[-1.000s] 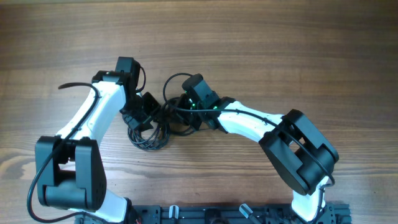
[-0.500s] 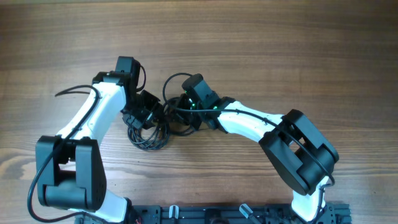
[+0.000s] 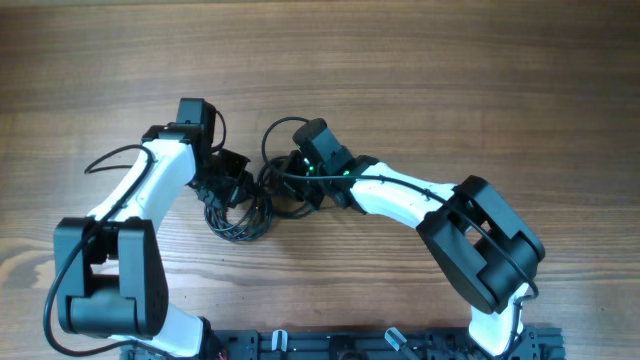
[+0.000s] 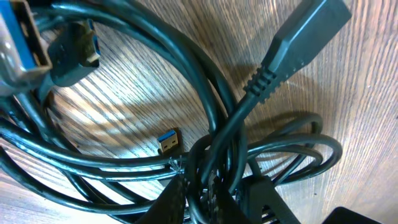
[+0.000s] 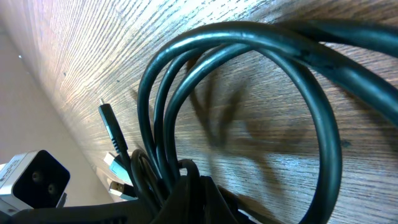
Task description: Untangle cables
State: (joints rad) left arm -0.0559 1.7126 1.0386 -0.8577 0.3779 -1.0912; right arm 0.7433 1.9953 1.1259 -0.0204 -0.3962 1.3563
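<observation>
Left gripper [image 3: 235, 183] has nipped shut on strands of the cables [image 3: 240, 222] and dipped slightly toward the table, right gripper [image 3: 287, 178] stays clamped on the same bundle at frame centre on the table [image 3: 450, 80] — pull-apart seemingly starting, tangle not yet loosened

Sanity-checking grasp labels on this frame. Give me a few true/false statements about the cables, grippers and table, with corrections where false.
1. The left gripper and the right gripper are both at the cables. True.
2. The cables lie in straight, separate lines. False: they lie in overlapping loops.
3. The right gripper is open and empty. False: it is shut on strands of the cables.
4. A small USB plug with a blue tongue lies on the wooden table. True.
</observation>
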